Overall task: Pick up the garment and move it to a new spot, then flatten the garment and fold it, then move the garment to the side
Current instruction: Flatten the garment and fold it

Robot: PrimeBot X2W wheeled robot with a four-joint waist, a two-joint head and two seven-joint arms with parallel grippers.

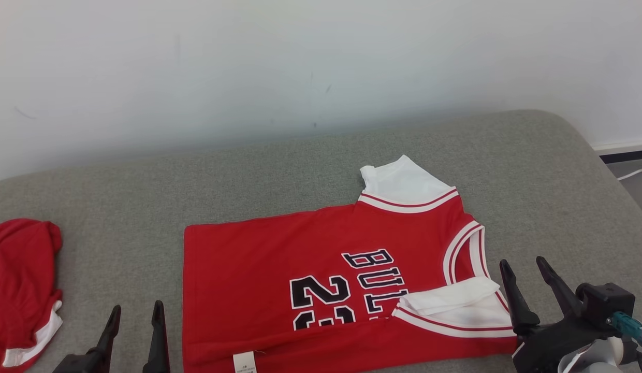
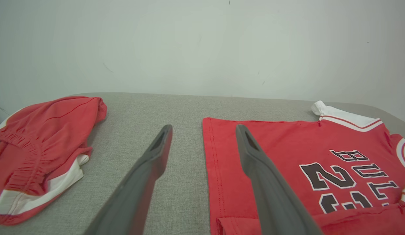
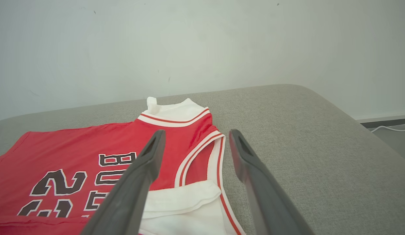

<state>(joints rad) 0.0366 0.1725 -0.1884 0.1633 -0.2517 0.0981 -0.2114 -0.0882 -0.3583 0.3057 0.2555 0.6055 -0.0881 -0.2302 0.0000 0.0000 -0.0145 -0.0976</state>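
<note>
Red jersey [image 1: 279, 269] lies on grey padded surface [image 1: 119, 197], near edge folded over. Left pincer [image 1: 136, 313] and right pincer [image 1: 523, 267] both apart, empty, flanking it.

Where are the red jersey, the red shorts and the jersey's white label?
red jersey [image 1: 259, 269], head view, plain red body left of the number.
red shorts [image 1: 18, 280], head view, red middle of the crumpled pile.
white label [image 1: 244, 361], head view, middle of the tag at the near edge.

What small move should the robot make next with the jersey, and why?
Probably reach the open left gripper and right gripper to the far edge of the jersey for a second fold: its near edge is already folded over, and both hold nothing.
</note>
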